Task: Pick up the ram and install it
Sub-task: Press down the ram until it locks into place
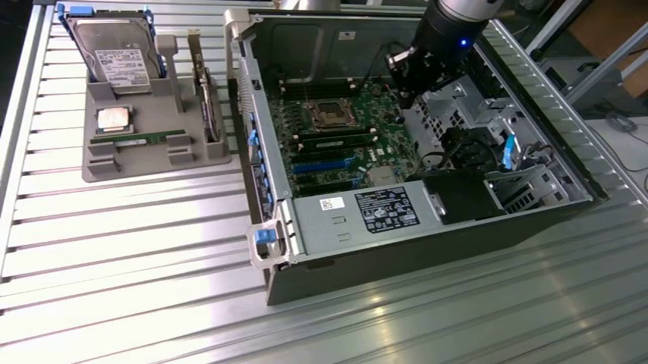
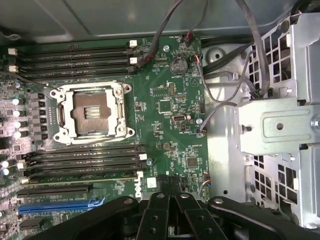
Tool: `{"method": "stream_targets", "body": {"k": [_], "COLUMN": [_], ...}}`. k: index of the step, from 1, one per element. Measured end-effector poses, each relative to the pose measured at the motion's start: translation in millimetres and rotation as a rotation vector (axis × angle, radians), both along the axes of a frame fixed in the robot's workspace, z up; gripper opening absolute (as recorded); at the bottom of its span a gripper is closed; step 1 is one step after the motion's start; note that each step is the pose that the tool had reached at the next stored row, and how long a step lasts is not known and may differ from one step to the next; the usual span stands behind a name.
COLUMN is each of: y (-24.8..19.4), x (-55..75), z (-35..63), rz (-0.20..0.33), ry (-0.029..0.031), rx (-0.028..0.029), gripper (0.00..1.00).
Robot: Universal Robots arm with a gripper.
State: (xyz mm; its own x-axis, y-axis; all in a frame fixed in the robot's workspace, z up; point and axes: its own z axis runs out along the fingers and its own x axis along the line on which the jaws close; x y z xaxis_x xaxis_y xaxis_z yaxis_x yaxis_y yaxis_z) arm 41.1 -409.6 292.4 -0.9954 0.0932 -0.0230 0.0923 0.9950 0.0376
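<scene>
— How many sticks? Where?
— One ram (image 1: 139,138) lies flat in the gray holder (image 1: 152,163), well apart from my gripper (image 1: 413,76), poised inside the computer case (image 1: 426,227).
— Its grip?
— Cannot tell.

The ram (image 1: 139,139) lies flat in a grey holder (image 1: 152,163) near the bench's (image 1: 121,258) far corner, well apart from the hand (image 1: 410,72) over the open computer case (image 1: 405,250).

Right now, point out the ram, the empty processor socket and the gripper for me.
ram (image 1: 139,139), exterior view, middle of the stick on the grey holder.
processor socket (image 2: 92,111), wrist view, its open centre.
gripper (image 2: 167,212), wrist view, black linkage.
</scene>
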Motion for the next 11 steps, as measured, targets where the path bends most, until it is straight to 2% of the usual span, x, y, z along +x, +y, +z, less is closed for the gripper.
{"method": "stream_targets", "body": {"k": [5, 11], "y": [0.0, 0.0], "x": [0.0, 0.0], "z": [0.0, 0.0], "rz": [-0.068, -0.068], "ry": [0.0000, -0.0001], "rx": [-0.0001, 0.0000], "gripper": [0.11, 0.11]}}
